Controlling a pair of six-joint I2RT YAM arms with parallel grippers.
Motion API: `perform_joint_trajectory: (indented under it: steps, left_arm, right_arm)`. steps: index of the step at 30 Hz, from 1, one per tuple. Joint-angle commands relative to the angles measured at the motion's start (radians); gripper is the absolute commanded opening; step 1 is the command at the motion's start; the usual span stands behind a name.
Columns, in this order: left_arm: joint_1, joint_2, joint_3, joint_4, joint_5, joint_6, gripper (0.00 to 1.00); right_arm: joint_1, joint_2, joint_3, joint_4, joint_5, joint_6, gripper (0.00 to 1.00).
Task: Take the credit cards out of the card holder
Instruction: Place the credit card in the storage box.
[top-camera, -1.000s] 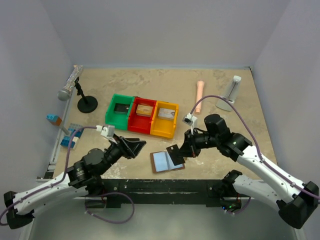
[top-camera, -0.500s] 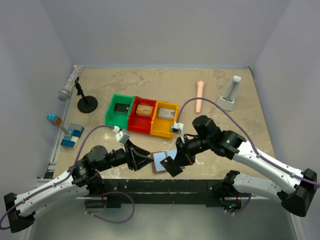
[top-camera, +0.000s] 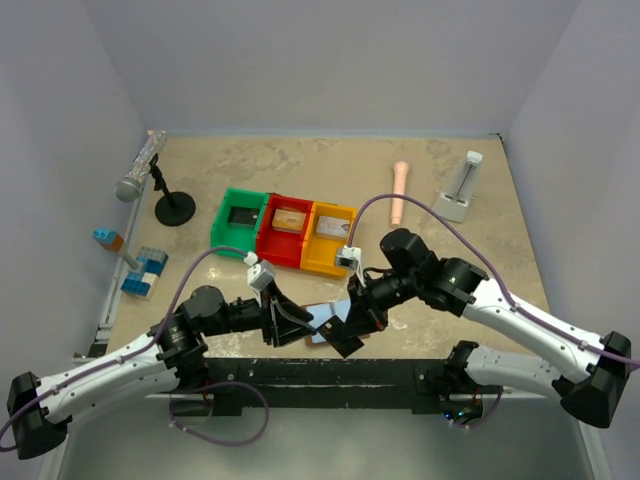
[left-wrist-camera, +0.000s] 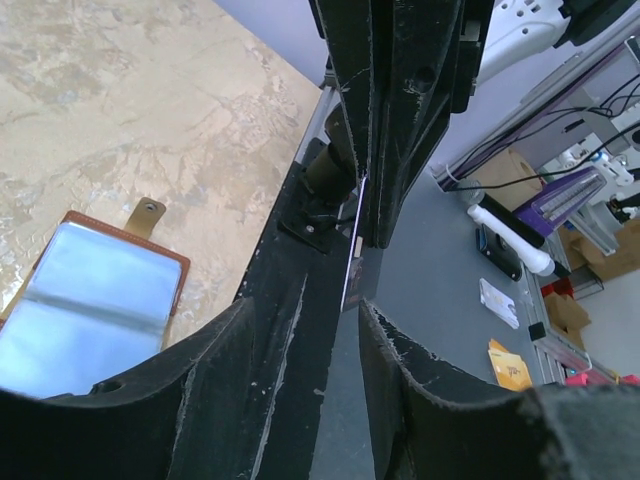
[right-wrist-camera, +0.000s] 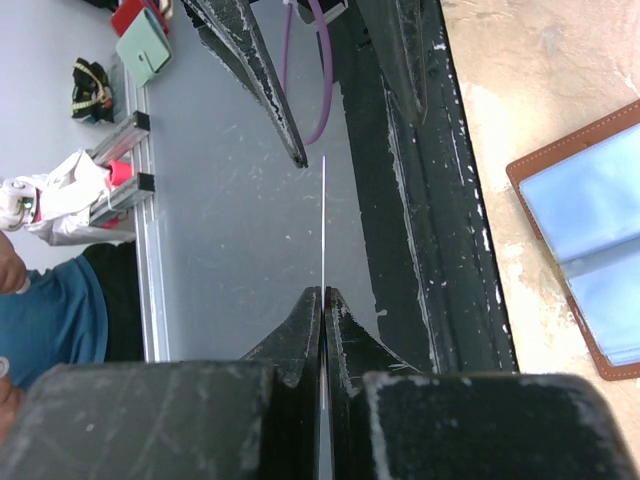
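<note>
The card holder (left-wrist-camera: 95, 300) lies open and flat on the table (top-camera: 450, 270) at its 6 o'clock edge, pale blue inside facing up, its brown snap tab pointing toward 3 o'clock. Whether any card sits in its pockets cannot be told.

A thin card (right-wrist-camera: 323, 215), seen edge-on, is out of the holder and held over the table's near rim. The right pincer (right-wrist-camera: 322, 300) is pressed together on one long edge of it, so its long axis runs slantwise from about 10-11 o'clock to 4-5 o'clock in the overhead view, across that pincer's tips. The left pincer is spread wide, one finger either side of the card's line. The free edge lies just beside one fingertip, and no contact shows.

From the overhead view the holder sits between the two pincers, the left at its 9 o'clock and the right at its 4 o'clock, both close. A row of bins (top-camera: 280, 258) stands at its 12 o'clock.

This looks like a handover. The left pincer probably needs only to close square on the card's flat faces.
</note>
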Motion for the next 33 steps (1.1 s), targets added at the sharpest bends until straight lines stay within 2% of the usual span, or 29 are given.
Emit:
perform_joint_trajectory:
  steps: [1,7,16,25,31,33]
  left_arm:
    - [0.003,0.006,0.006,0.093,0.045,-0.011,0.50]
    - [0.003,0.031,0.003,0.122,0.060,-0.020,0.49]
    - [0.003,0.078,-0.017,0.198,0.112,-0.043,0.39]
    - [0.003,0.094,-0.020,0.217,0.126,-0.046,0.21]
    - [0.003,0.097,-0.028,0.237,0.132,-0.054,0.00]
    - [0.003,0.092,-0.031,0.237,0.131,-0.055,0.00]
  right_arm:
    - [0.008,-0.002,0.043,0.010,-0.033,-0.016,0.00]
    - [0.010,0.009,0.044,0.014,-0.033,-0.018,0.00]
    - [0.011,0.016,0.047,0.017,-0.034,-0.019,0.00]
    - [0.011,0.018,0.046,0.014,-0.036,-0.022,0.00]
    - [0.013,0.021,0.046,0.014,-0.036,-0.022,0.00]
    - [0.013,0.018,0.044,0.013,-0.033,-0.021,0.00]
